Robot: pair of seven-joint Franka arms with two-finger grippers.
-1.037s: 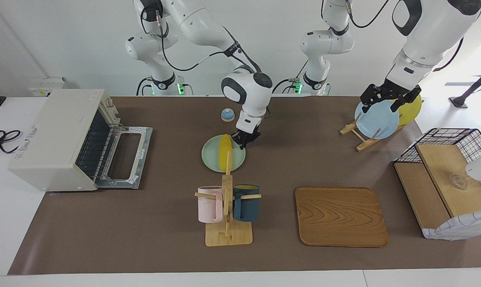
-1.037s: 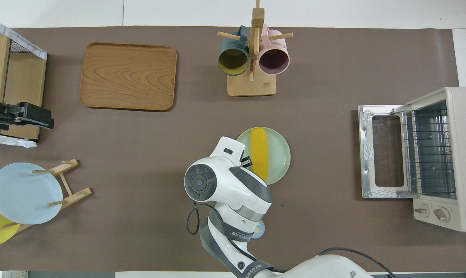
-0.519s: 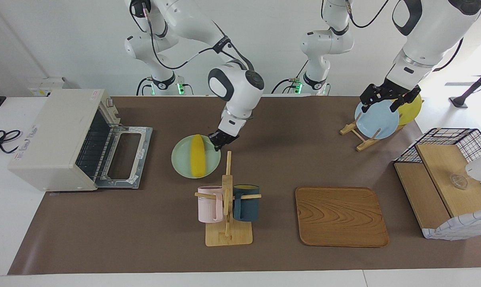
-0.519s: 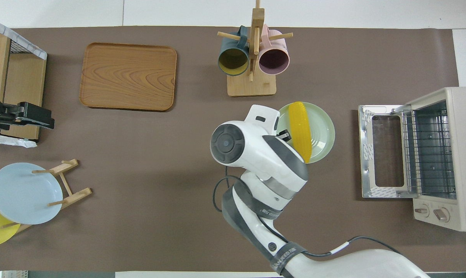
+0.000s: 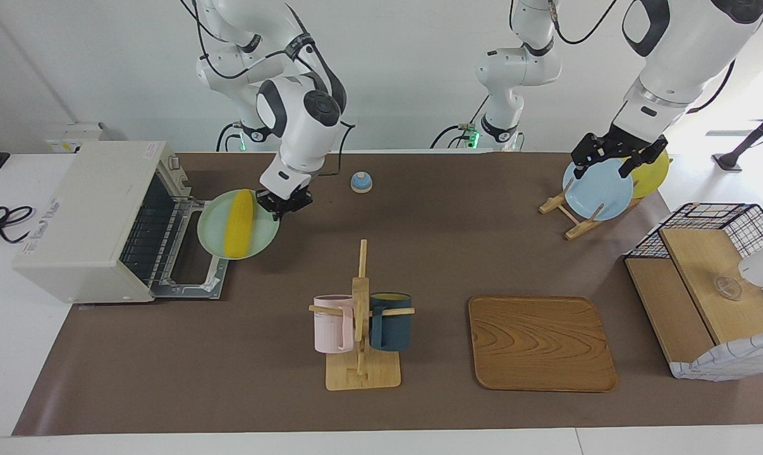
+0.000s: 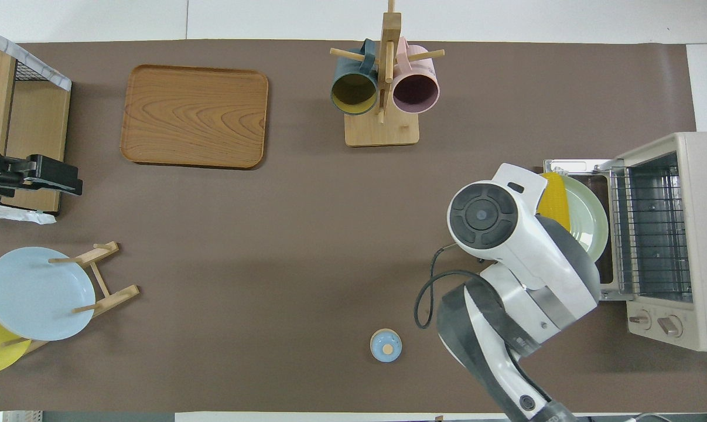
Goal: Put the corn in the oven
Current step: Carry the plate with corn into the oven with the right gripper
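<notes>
The corn (image 5: 238,218) is a bright yellow cob lying on a pale green plate (image 5: 262,231). My right gripper (image 5: 284,202) is shut on that plate's rim and holds it in the air, tilted, over the open door (image 5: 195,273) of the off-white oven (image 5: 90,208). In the overhead view my right wrist hides the gripper, and the corn (image 6: 553,192) and plate (image 6: 590,223) show just in front of the oven (image 6: 675,234) and its wire rack. My left gripper (image 5: 617,153) waits open above the plate rack.
A mug tree (image 5: 360,316) with a pink and a dark blue mug stands mid-table. A wooden tray (image 5: 541,343) lies beside it. A small blue bell (image 5: 361,182) sits near the robots. A rack with a blue plate (image 5: 599,188) and a wire shelf (image 5: 710,297) stand at the left arm's end.
My right arm has carried the plate with the corn from the middle of the table to over the oven's open door. The left arm has not moved.
</notes>
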